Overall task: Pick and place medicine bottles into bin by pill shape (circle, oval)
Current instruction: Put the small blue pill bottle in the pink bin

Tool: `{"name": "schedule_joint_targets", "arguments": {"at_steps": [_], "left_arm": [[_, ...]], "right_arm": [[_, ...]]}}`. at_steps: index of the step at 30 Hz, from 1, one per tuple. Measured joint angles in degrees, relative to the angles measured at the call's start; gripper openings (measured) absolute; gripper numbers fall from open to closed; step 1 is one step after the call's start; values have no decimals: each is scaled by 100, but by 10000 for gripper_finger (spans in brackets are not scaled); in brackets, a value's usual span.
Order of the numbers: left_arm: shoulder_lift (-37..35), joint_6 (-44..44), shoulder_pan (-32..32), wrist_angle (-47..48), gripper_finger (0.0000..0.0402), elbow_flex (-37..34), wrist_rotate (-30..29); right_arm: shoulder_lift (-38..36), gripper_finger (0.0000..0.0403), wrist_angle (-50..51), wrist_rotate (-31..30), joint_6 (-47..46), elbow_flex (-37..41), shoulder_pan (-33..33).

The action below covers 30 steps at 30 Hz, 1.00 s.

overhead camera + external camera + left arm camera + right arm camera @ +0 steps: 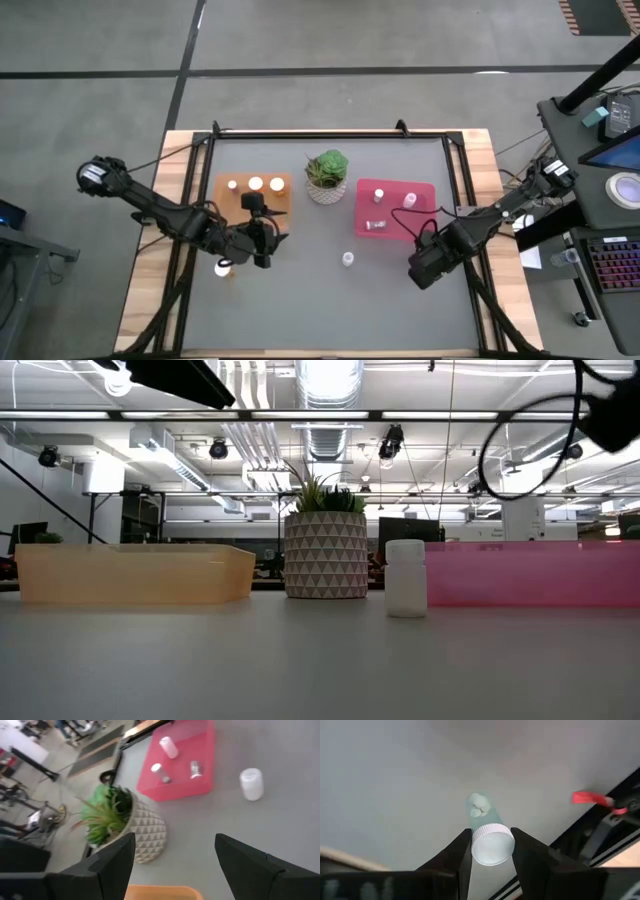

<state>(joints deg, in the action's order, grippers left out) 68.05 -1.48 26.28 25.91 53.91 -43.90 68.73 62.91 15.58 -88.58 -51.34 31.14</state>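
White-capped bottle (pixel 489 842) between right tool (pixel 490 851) fingers (pixel 457 855).

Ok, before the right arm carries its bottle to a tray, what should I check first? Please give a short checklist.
1. Right gripper closed on the held bottle: ok, its fingers press both sides of the cap.
2. Pill shape inside the held bottle: cannot tell; pale pills show, but their outline is unclear.
3. Room in the pink tray: ok, three bottles inside, with bare floor left.
4. Room in the orange tray: ok, three bottles along its far side.
5. Left gripper: ok, open and empty, by the orange tray.
6. Loose bottle on the table: ok, upright, apart from both grippers.
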Motion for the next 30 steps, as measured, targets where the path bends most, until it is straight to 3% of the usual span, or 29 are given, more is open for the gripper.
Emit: {"name": "schedule_joint_targets", "arguments": {"at_steps": [4, 10, 19, 22, 30], "left_arm": [[-37, -7, -2, -26, 258, -4, -82], [-35, -82, -2, -25, 258, -4, -88], [-31, -222, -2, -78, 258, -4, -103], [-31, -293, -2, -146, 258, -4, -105], [-28, -332, -2, -150, 258, -4, -103]], "right_arm": [[88, 115, 48, -200, 63, -581, -41], [375, 115, 608, -988, 479, -1574, -262], [1077, 115, 2330, -1518, 2050, -2854, -988], [1225, 116, 2732, -1768, 2626, -3054, -1259], [1134, 116, 2655, -1889, 4103, -2915, -2151]]}}
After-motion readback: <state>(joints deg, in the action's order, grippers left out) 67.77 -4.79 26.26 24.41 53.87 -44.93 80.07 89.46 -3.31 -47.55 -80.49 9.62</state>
